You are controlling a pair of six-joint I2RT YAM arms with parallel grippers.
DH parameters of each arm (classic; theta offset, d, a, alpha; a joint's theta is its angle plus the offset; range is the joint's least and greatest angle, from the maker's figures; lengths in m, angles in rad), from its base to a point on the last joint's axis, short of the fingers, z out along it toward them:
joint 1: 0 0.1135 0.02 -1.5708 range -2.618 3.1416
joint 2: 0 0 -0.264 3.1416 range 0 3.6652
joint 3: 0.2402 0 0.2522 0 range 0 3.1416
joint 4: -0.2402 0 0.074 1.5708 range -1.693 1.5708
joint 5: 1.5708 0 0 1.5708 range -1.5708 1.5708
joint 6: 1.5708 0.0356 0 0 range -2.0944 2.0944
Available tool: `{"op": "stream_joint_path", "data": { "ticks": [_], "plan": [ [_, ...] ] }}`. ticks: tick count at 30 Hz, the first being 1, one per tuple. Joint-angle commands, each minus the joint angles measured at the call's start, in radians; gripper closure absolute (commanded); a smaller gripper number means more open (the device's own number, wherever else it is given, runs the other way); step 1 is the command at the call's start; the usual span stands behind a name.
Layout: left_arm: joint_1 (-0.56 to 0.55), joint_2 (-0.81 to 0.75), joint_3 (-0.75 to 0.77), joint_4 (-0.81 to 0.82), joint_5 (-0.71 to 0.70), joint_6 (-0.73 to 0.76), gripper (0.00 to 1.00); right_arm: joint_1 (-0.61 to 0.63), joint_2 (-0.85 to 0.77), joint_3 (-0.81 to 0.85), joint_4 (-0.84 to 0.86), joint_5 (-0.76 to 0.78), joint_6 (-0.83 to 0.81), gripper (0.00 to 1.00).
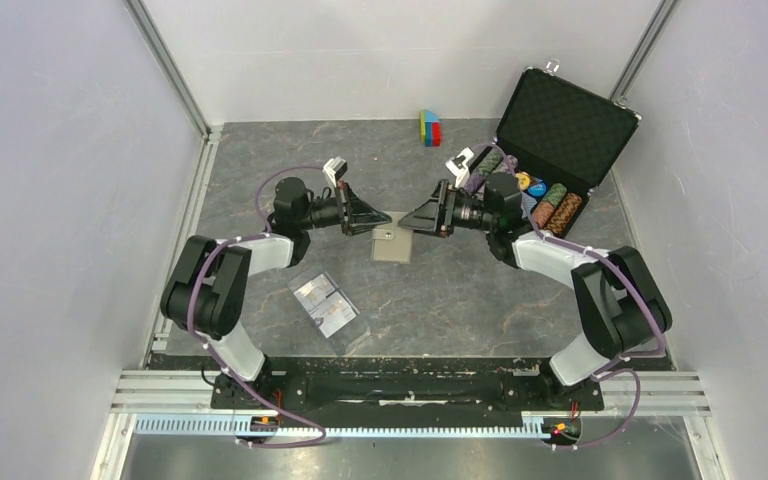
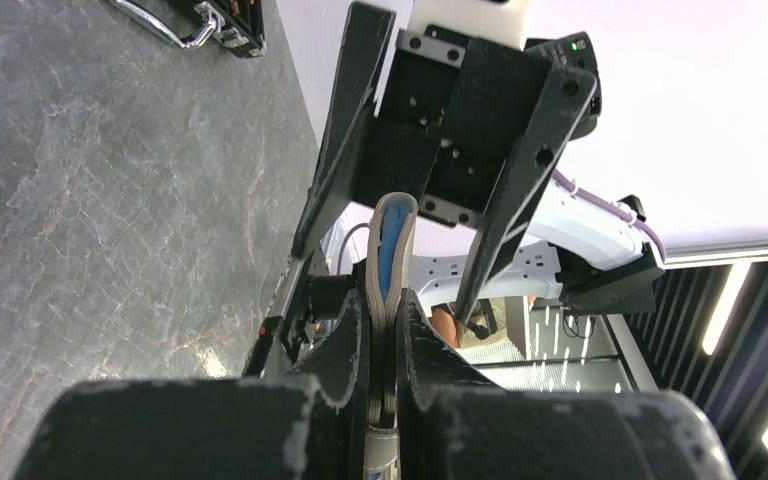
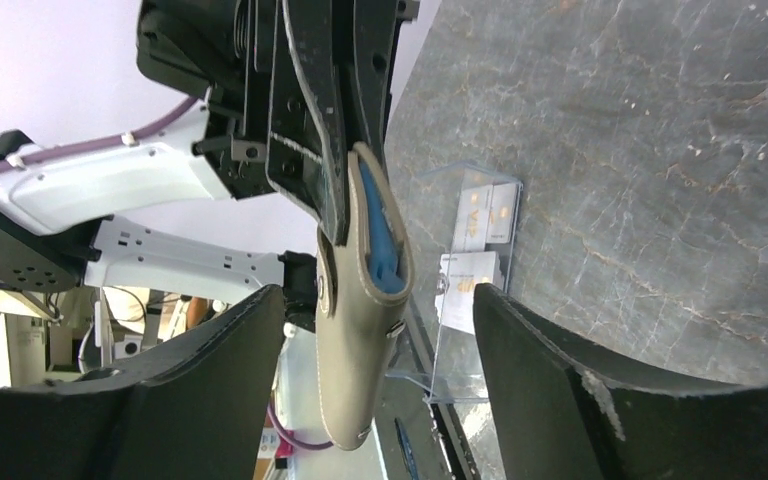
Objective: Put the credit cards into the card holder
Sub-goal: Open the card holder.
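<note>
The card holder [image 1: 392, 243] hangs above the middle of the counter [image 1: 460, 300], between my two arms, gaping slightly so its blue lining shows. My left tool [image 2: 385, 340] is pinched narrow on one edge of it. My right tool [image 3: 375, 300] stands wide, a jaw on either side of the holder and neither touching.

My worry is that, held by one edge only, the holder could swing, slip free or fold shut before a card goes in.

The credit cards [image 1: 335, 315] lie in a clear plastic case [image 1: 355, 335] on the counter, near and left of the holder; I see none in the holder. Far right, an open black briefcase [image 1: 570, 125] holds stacked chips [image 1: 557, 207].
</note>
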Motion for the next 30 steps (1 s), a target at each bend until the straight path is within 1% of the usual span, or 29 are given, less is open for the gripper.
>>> {"op": "stream_joint_path", "data": {
  "ticks": [1, 6, 8, 10, 13, 14, 15, 16, 18, 19, 20, 22, 25, 26, 27, 30],
  "plan": [
    [-0.004, -0.071, -0.03, 0.03, 0.013, -0.012, 0.98, -0.012, -0.024, 0.035, 0.043, -0.023, 0.015, 0.31],
    [-0.005, -0.086, -0.054, 0.03, 0.007, -0.004, 0.98, 0.005, 0.001, 0.032, 0.064, -0.048, 0.034, 0.46],
    [-0.005, -0.091, -0.058, 0.027, 0.004, -0.001, 0.98, 0.012, 0.013, 0.032, 0.076, -0.056, 0.045, 0.58],
    [-0.005, -0.1, -0.058, 0.012, 0.0, 0.01, 0.97, 0.015, 0.021, 0.033, 0.097, -0.063, 0.063, 0.74],
    [-0.005, -0.13, -0.049, -0.097, -0.016, 0.081, 0.89, 0.014, 0.028, 0.039, 0.125, -0.072, 0.085, 0.99],
    [-0.005, -0.146, -0.036, -0.193, -0.03, 0.128, 0.86, 0.014, 0.031, 0.046, 0.113, -0.073, 0.08, 1.0],
    [-0.007, -0.171, -0.019, -0.306, -0.054, 0.216, 0.8, 0.014, 0.03, 0.055, 0.082, -0.07, 0.062, 1.0],
    [-0.008, -0.195, 0.009, -0.459, -0.084, 0.303, 0.75, 0.014, 0.028, 0.066, 0.037, -0.063, 0.035, 1.0],
    [-0.015, -0.243, 0.078, -0.76, -0.179, 0.503, 0.6, 0.014, 0.019, 0.096, -0.1, -0.031, -0.05, 1.0],
    [-0.019, -0.255, 0.117, -0.892, -0.22, 0.571, 0.53, 0.013, 0.011, 0.113, -0.166, -0.013, -0.1, 1.0],
    [-0.023, -0.264, 0.144, -0.99, -0.264, 0.633, 0.49, 0.014, 0.007, 0.128, -0.246, 0.011, -0.144, 1.0],
    [-0.037, -0.276, 0.202, -1.155, -0.34, 0.719, 0.44, 0.013, 0.0, 0.154, -0.355, 0.047, -0.218, 1.0],
    [-0.091, -0.288, 0.278, -1.354, -0.52, 0.828, 0.35, 0.014, -0.001, 0.18, -0.491, 0.101, -0.288, 1.0],
    [-0.113, -0.288, 0.307, -1.416, -0.575, 0.85, 0.34, 0.014, -0.005, 0.184, -0.518, 0.118, -0.304, 1.0],
    [-0.14, -0.286, 0.332, -1.47, -0.642, 0.867, 0.33, 0.014, -0.006, 0.188, -0.546, 0.132, -0.316, 1.0],
    [-0.21, -0.278, 0.383, -1.563, -0.779, 0.882, 0.3, 0.013, -0.01, 0.201, -0.625, 0.172, -0.35, 1.0]
  ]
}}
